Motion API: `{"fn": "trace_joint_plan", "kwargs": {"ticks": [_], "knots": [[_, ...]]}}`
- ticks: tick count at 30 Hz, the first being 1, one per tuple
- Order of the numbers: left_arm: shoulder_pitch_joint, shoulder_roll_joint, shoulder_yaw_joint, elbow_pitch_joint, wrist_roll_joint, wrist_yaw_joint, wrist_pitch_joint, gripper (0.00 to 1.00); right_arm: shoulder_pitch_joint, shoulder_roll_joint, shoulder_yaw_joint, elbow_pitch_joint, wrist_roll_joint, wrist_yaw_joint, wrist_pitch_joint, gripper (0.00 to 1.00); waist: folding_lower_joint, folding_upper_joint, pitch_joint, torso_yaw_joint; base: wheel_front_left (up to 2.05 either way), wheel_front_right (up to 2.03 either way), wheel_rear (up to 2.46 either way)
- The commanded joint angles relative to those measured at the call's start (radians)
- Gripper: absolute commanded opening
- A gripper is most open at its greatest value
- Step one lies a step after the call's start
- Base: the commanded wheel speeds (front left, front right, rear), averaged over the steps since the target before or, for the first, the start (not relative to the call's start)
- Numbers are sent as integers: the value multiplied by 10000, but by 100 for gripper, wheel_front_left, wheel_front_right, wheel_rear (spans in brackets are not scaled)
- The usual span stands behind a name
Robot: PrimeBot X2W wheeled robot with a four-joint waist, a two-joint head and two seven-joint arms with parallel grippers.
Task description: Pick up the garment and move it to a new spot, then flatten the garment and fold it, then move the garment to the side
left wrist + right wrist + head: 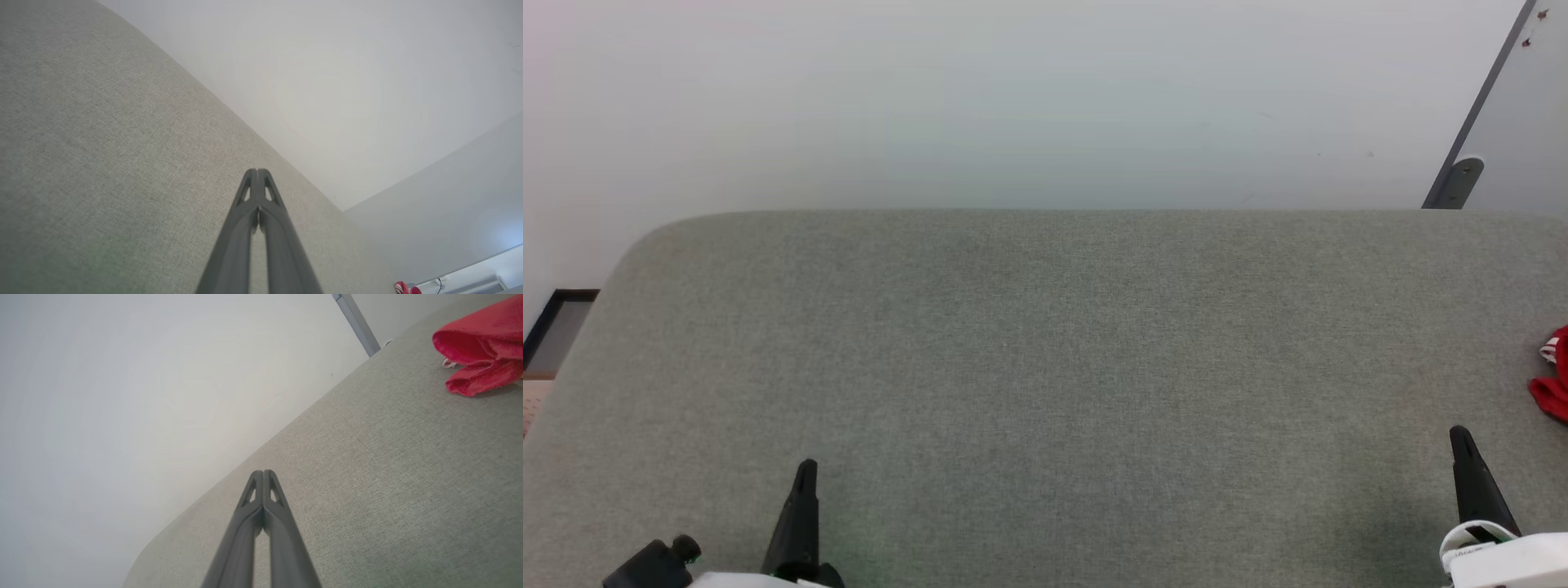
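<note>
So the red shirt (1553, 384) sits bunched at the right edge of the grey worktop (1045, 343), roughly midway between the near and far edges. Most of it runs off the side of the head view. In the right wrist view you get loose rolls of red cloth with a scrap of white poking out, lying on the weave with nothing gripping them.

Your left pincer (805, 474) is pinched tight with nothing in it, by the near-left corner. Your right pincer (1460, 437) is closed and empty too, by the near-right corner, near the shirt but not touching it.

Honestly, this fits two stages: a shirt waiting at the edge to be fetched, or a shirt parked at the side once the folding is done. The slice I can see looks rumpled rather than flat, but it's too small a slice to call.

What I'd do either way: get the whole shirt into the head view before you commit to anything. If you do end up gripping it, my guess is the cloth is thin and floppy, so go for a raised roll. Keep the tips off the worktop's covering too, which looks like it could snag.
</note>
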State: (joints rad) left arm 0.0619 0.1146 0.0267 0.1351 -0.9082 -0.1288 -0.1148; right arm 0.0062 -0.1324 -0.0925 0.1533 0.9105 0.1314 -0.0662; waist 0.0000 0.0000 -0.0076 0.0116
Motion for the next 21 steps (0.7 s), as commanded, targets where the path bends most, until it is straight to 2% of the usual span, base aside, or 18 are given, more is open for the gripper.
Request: {"fn": "trace_joint_plan", "kwargs": {"ticks": [1, 21], "knots": [[-203, 33, 45, -82, -242, -13, 17, 0, -292, -18, -64, -84, 223, -4, 52, 0, 0, 0, 1, -1, 0, 0, 0], [-684, -93, 196, 263, -2424, -18, 628, 0, -572, 247, -124, 218, 2310, -6, 593, 0, 0, 0, 26, -28, 0, 0, 0]]}}
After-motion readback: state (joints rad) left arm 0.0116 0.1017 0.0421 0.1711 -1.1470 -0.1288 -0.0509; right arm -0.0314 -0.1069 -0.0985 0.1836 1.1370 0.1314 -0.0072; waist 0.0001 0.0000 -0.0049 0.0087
